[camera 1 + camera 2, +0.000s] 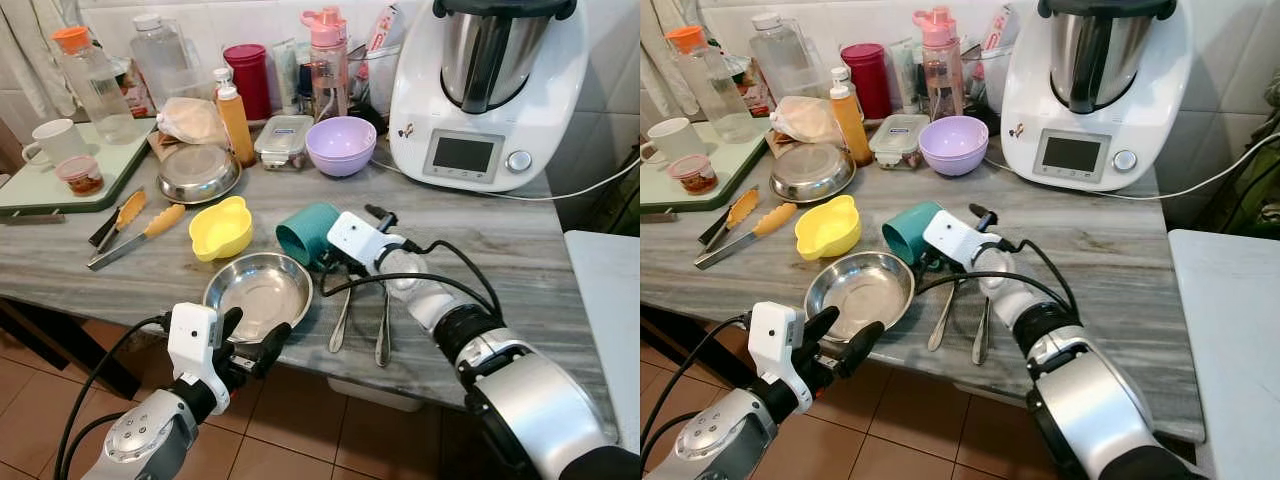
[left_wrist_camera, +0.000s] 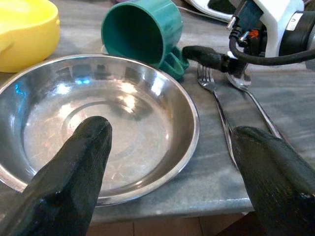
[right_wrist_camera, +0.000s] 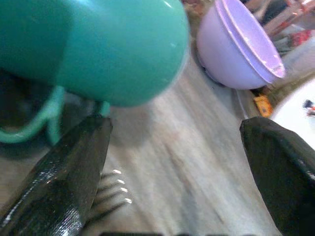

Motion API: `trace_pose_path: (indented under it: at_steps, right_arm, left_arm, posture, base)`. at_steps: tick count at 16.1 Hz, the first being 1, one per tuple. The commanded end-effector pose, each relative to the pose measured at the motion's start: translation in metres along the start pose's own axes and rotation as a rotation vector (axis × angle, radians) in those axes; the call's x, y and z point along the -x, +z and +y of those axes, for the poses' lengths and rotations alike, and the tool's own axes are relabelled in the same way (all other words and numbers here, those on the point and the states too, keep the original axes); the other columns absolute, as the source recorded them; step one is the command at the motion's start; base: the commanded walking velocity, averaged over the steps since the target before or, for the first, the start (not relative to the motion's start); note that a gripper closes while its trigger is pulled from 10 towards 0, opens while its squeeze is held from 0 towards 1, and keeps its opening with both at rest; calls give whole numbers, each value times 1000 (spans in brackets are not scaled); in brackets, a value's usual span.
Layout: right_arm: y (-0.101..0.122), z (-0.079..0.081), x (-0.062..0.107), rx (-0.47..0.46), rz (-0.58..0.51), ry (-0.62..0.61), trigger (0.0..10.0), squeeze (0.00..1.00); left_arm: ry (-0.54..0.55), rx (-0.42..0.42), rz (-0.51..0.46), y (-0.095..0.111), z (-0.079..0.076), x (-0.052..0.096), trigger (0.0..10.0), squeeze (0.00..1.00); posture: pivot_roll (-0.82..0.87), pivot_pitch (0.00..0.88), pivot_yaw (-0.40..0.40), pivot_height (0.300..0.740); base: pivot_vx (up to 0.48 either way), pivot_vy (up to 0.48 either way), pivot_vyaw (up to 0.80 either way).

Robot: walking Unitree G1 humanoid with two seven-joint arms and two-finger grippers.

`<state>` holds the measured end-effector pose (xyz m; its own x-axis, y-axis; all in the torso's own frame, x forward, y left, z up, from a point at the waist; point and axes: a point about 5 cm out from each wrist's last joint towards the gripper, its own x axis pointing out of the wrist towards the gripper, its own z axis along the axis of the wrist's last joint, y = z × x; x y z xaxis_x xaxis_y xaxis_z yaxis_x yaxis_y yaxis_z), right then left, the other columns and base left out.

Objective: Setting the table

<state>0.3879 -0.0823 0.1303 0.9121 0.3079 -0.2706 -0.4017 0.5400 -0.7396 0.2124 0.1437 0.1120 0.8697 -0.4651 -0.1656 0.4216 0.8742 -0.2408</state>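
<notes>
A shallow steel plate [image 1: 258, 292] sits at the table's front edge. My left gripper [image 1: 255, 335] hovers open just in front of that edge, its fingers [image 2: 78, 162] pointing at the plate's near rim. A teal mug [image 1: 305, 232] lies on its side behind the plate, mouth toward the plate. A fork [image 1: 343, 315] and a spoon [image 1: 383, 325] lie side by side to the plate's right. My right gripper [image 1: 347, 242] is open beside the mug, one finger [image 2: 206, 56] close to the mug's handle above the fork tines.
A yellow bowl [image 1: 222, 228] stands left of the mug. Behind are a steel bowl [image 1: 198, 172], a purple bowl [image 1: 340, 145], a white kitchen machine [image 1: 480, 90], bottles, tongs [image 1: 120, 218], an orange-handled tool [image 1: 140, 235] and a green tray [image 1: 40, 185].
</notes>
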Motion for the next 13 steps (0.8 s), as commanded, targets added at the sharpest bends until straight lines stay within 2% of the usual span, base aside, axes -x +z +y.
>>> trace_pose_path:
  at_steps: [1, 4, 6, 10, 13]
  right_arm:
    - [9, -6, -2, 22, -25, -20, 10000, 0]
    - [13, -11, -2, 8, -58, -57, 10000, 0]
    - [29, -9, -2, -29, -137, -73, 10000, 0]
    - [61, 8, 0, -77, -280, -24, 10000, 0]
    - [79, 26, 2, -133, -338, 34, 10000, 0]
  left_arm:
    - [6, -19, 2, 3, 2, 1, 10000, 0]
    - [10, -20, 2, 3, 1, 2, 10000, 0]
    - [14, -21, 0, 3, 1, 3, 10000, 0]
    - [13, -20, -2, 3, 0, 2, 10000, 0]
    - [9, -18, -3, 3, 1, 1, 10000, 0]
  posture:
    - [-14, 36, 114, 740]
    - [-7, 36, 112, 740]
    - [-6, 35, 112, 740]
    - [-9, 30, 109, 740]
    - [-12, 29, 108, 740]
  base:
    - [0, 0, 0]
    - [0, 0, 0]
    - [0, 0, 0]
    - [0, 0, 0]
    - [0, 0, 0]
